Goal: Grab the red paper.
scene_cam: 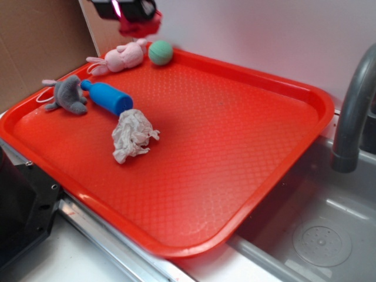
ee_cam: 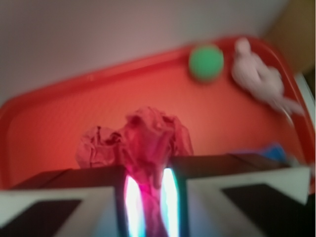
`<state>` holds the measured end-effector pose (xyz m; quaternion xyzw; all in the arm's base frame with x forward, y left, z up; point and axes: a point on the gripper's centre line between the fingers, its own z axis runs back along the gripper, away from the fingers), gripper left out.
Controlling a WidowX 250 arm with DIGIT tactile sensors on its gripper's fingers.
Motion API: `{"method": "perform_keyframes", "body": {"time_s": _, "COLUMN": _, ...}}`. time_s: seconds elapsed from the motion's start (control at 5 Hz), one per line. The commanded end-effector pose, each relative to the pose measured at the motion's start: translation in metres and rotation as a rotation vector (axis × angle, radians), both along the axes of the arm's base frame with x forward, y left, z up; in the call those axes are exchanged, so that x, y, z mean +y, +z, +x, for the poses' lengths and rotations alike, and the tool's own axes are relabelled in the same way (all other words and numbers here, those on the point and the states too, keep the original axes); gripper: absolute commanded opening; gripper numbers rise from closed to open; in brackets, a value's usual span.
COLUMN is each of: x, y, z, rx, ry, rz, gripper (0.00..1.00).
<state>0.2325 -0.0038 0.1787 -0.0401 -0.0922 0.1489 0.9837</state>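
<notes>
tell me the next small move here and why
Probably keep the jaws shut and lift a little higher. The wrist view shows the red paper pinched in the gripper, and the exterior view shows it held above the tray, near the green ball.

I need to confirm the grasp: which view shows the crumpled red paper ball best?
The wrist view: the crumpled red paper ball fills the centre, pinched between the hand's fingers. The exterior view shows only a red scrap under the hand at the top edge.
</notes>
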Motion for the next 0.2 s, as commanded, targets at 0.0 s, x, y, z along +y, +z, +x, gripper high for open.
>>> {"method": "perform_keyframes", "body": {"time_s": 0.0, "x": -0.0416, "y": 0.0492, "z": -0.0162, "rx": 0.085, "ry": -0.074, "rz": 0.071, "gripper": 0.00}}
